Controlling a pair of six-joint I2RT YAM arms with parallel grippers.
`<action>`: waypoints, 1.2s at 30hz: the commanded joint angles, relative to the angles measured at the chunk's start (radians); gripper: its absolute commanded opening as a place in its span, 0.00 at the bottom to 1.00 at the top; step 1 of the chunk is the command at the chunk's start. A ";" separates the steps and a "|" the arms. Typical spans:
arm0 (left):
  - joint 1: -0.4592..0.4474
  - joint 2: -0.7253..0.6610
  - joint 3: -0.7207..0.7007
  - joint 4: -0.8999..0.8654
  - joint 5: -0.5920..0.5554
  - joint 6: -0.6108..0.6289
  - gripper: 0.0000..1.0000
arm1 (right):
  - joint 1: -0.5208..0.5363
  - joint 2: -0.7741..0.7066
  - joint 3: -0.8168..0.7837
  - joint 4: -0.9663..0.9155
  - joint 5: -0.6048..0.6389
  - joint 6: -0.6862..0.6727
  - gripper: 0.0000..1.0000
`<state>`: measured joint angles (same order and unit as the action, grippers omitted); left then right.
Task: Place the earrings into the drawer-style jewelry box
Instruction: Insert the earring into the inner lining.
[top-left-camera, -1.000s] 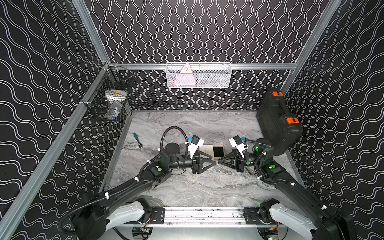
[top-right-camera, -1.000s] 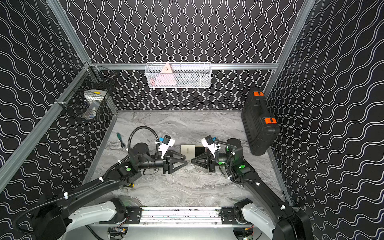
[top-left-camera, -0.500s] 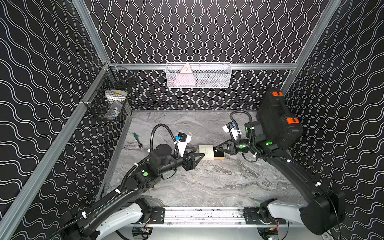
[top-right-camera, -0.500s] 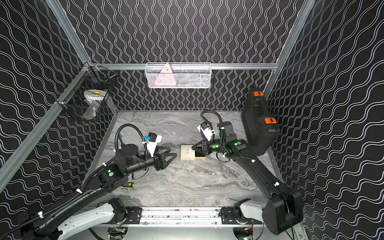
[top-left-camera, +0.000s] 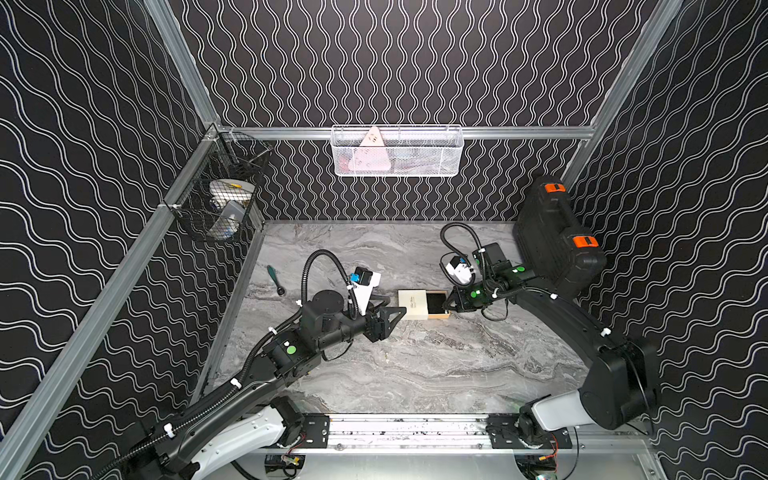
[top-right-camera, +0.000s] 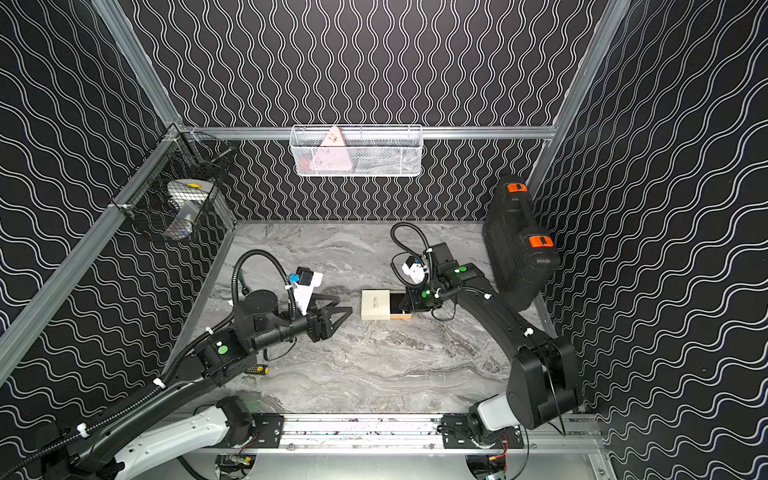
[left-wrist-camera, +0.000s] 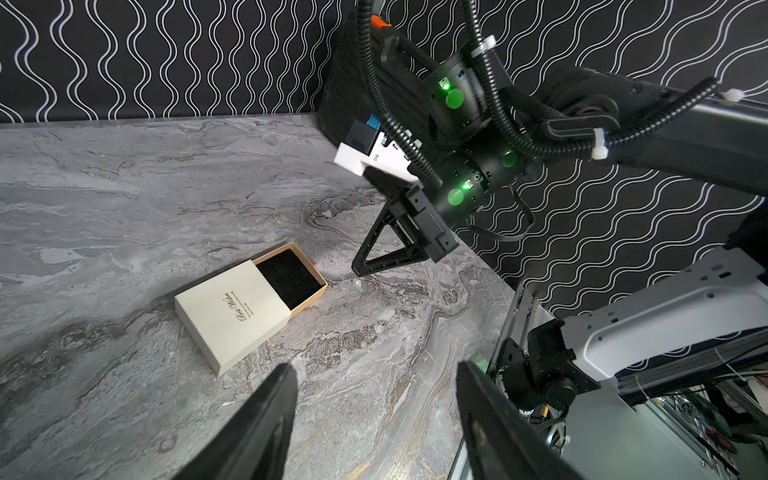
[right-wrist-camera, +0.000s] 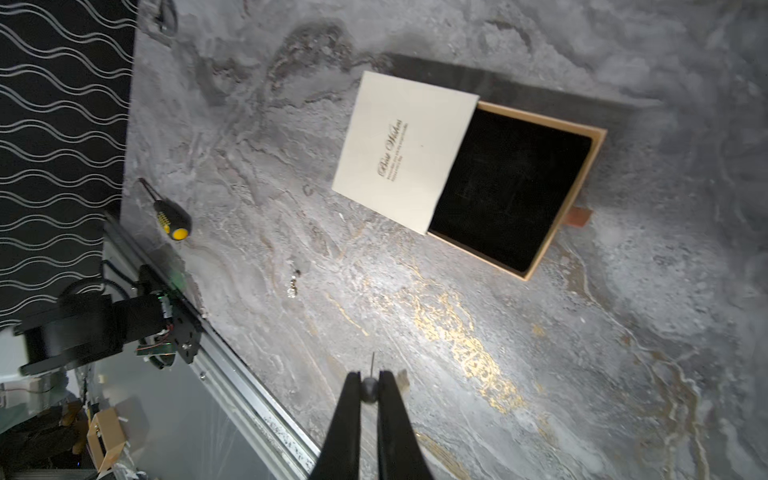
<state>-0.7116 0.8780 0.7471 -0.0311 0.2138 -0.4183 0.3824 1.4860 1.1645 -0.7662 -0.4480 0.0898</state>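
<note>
The drawer-style jewelry box (top-left-camera: 412, 304) (top-right-camera: 375, 304) lies mid-table, white sleeve printed on top (right-wrist-camera: 405, 149). Its tan tray (right-wrist-camera: 511, 187) is slid out to the right, and the black lining is bare. My right gripper (right-wrist-camera: 370, 376) (top-left-camera: 451, 305) is shut on one earring (right-wrist-camera: 369, 390), a small round stud whose pin sticks out. In the left wrist view the right gripper (left-wrist-camera: 357, 270) hangs just past the tray's outer end. A second earring (right-wrist-camera: 293, 286) lies loose on the marble. My left gripper (left-wrist-camera: 374, 374) (top-left-camera: 397, 304) is open and empty, left of the box (left-wrist-camera: 232, 316).
A big black case with orange latches (top-left-camera: 557, 237) leans on the right wall. A green-handled tool (top-left-camera: 274, 279) lies at far left. A yellow-capped screwdriver (right-wrist-camera: 172, 218) (top-right-camera: 257, 369) lies by the left arm. Wire baskets (top-left-camera: 397, 151) (top-left-camera: 220, 203) hang on the walls. A metal rail (top-left-camera: 407, 430) runs along the front.
My right arm has come down near the tray's right end, staying shut. My left arm has drawn back to the left of the box.
</note>
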 joint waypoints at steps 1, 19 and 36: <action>0.001 -0.001 -0.003 0.004 -0.009 0.001 0.66 | -0.001 0.034 0.003 -0.018 0.066 0.005 0.00; 0.001 -0.003 -0.011 0.015 -0.085 -0.062 0.66 | -0.003 0.293 0.098 0.000 0.153 -0.012 0.00; 0.001 0.084 -0.022 0.066 -0.224 -0.047 0.66 | -0.029 0.409 0.216 -0.031 0.147 -0.014 0.00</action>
<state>-0.7116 0.9554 0.7143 -0.0147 0.0166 -0.4938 0.3534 1.8832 1.3651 -0.7784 -0.2974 0.0849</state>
